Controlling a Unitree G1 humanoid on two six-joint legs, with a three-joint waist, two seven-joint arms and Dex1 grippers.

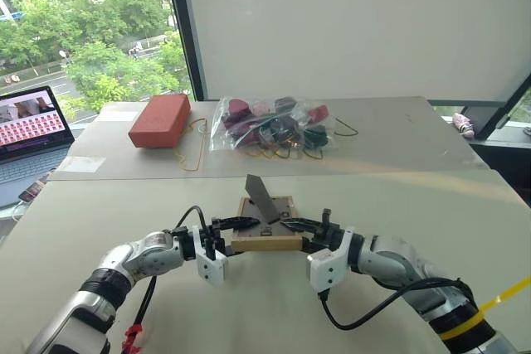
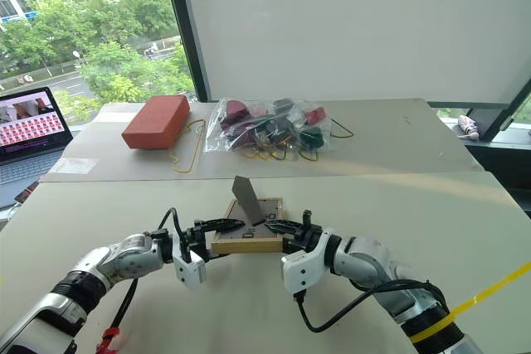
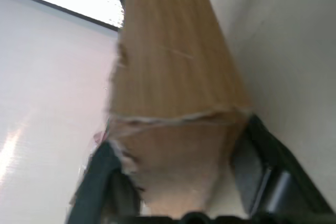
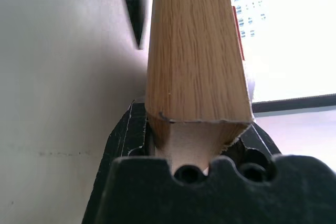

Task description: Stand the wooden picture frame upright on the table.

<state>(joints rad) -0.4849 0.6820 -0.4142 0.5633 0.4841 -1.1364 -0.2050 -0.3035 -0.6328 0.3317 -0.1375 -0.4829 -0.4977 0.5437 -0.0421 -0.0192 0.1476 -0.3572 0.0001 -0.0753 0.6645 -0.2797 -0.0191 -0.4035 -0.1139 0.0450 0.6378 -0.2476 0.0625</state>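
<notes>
Bare table (image 1: 274,304) around frame (image 1: 267,242); brick-red block (image 1: 159,119), bag (image 1: 270,126) far behind (laptop (image 1: 29,126) leftward).

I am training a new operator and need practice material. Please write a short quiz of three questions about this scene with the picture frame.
1. True or false: the flap stand on the back of the wooden picture frame is folded flat.
2. Which lies closest to the brick-red block? A) a laptop B) a clear bag of small items C) the frame
3. Fill in: the left gripper and the right gripper are at ____ ends of the frame, above the table.

Key:
1. False; it sticks up.
2. B, the bag.
3. Opposite.
</notes>
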